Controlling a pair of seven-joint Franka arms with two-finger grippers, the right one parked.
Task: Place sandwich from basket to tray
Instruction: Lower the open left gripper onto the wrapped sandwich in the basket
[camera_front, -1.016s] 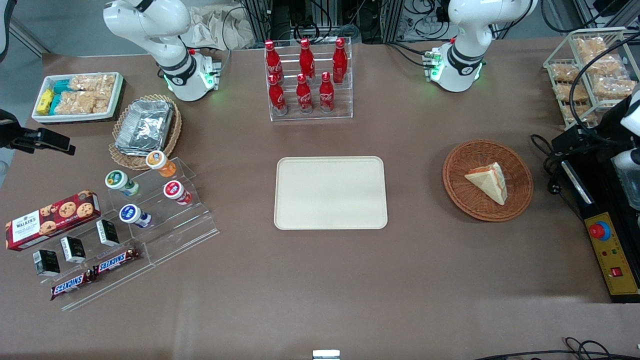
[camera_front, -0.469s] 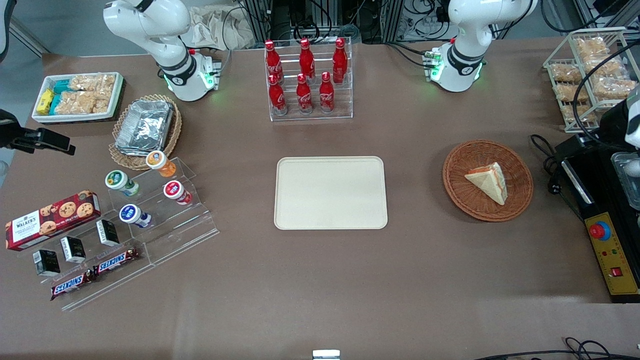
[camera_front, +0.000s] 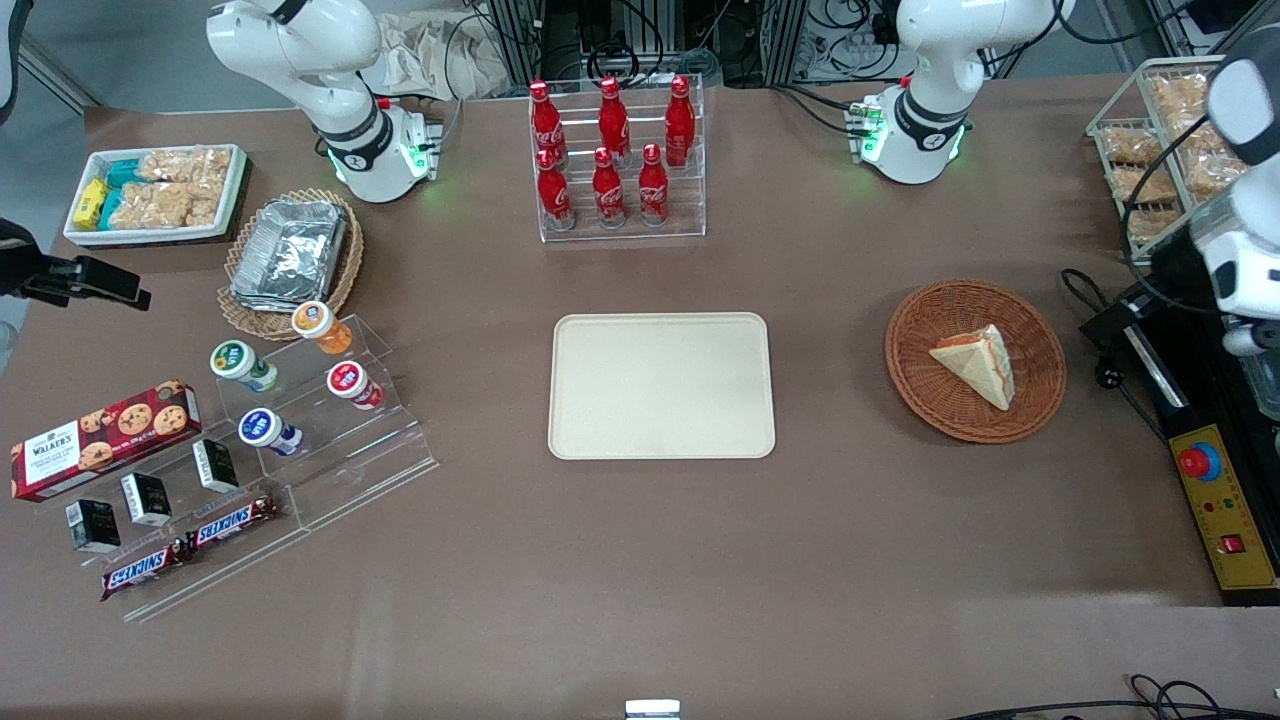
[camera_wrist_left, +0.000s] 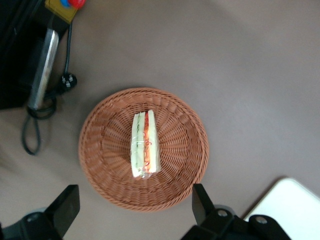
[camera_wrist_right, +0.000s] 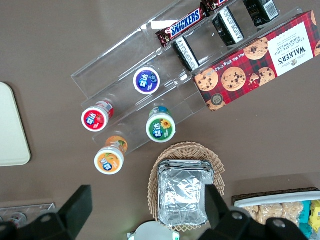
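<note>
The sandwich, a pale bread wedge with red and green filling, lies in the round reddish-brown basket toward the working arm's end of the table. The cream tray lies flat at mid-table with nothing on it. My left gripper hangs high above the table, open wide and empty, its black fingers spread narrower than the basket below. In the left wrist view the sandwich stands on edge in the basket's middle and a tray corner shows. In the front view the arm is at the table's edge beside the basket.
A black and yellow control box with a red stop button and a cable lie beside the basket. A wire rack of snack bags and a cola bottle rack stand farther back. The foil-container basket and acrylic stands are toward the parked arm's end.
My left arm has shifted at the working arm's table edge, lowering and moving away from the front camera. The sandwich, basket and tray have not moved.
</note>
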